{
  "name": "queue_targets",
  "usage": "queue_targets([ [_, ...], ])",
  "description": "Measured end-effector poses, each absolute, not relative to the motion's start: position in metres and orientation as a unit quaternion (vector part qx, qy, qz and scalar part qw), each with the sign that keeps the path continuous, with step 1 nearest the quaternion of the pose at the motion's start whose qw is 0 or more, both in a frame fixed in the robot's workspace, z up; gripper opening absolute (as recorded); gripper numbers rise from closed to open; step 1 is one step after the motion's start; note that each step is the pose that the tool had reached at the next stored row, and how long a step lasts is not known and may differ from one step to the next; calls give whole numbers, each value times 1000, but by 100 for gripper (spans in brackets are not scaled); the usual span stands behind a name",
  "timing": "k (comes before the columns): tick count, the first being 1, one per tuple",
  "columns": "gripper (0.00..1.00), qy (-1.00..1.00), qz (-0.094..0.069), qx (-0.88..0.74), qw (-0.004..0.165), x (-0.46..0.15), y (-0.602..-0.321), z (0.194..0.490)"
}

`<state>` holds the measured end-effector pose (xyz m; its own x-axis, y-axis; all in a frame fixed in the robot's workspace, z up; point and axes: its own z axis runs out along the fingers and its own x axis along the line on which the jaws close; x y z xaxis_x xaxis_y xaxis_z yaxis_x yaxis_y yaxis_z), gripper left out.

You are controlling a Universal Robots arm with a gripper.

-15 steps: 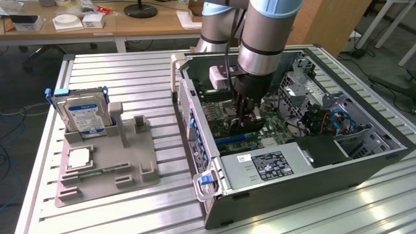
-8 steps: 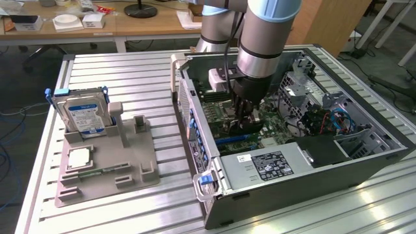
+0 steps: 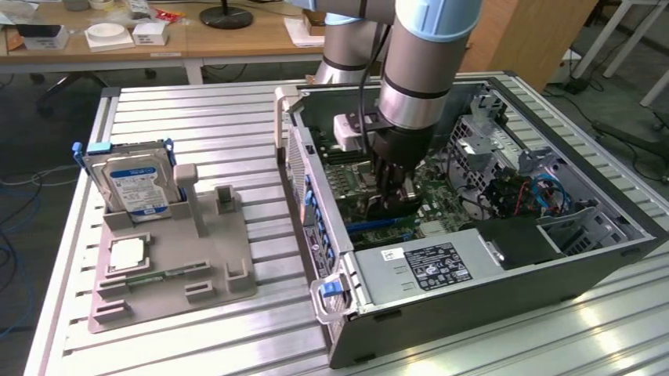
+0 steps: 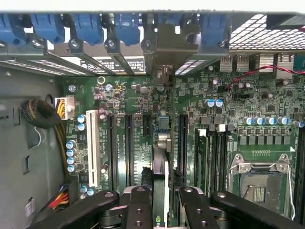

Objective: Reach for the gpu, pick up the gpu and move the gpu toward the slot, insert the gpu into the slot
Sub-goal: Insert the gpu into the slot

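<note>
Two of the three steps look done to us: the gpu (image 4: 160, 157) is already picked up and carried into the open computer case (image 3: 585, 270). We see our jaws pinching it edge-on, the gripper (image 4: 161, 210) low over the motherboard (image 4: 267, 109), with the card's bracket end meeting the rear slot covers. Whether it is fully seated in the slot we cannot tell. On the worktop (image 3: 209, 110), the hard drive (image 3: 133, 182) stands in its holder.
</note>
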<state>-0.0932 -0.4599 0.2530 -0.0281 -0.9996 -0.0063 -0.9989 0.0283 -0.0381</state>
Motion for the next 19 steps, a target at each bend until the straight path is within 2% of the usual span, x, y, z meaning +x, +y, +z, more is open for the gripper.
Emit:
queue_targets([
  [19, 26, 717, -11, -697, 16, -95, -460, 246],
])
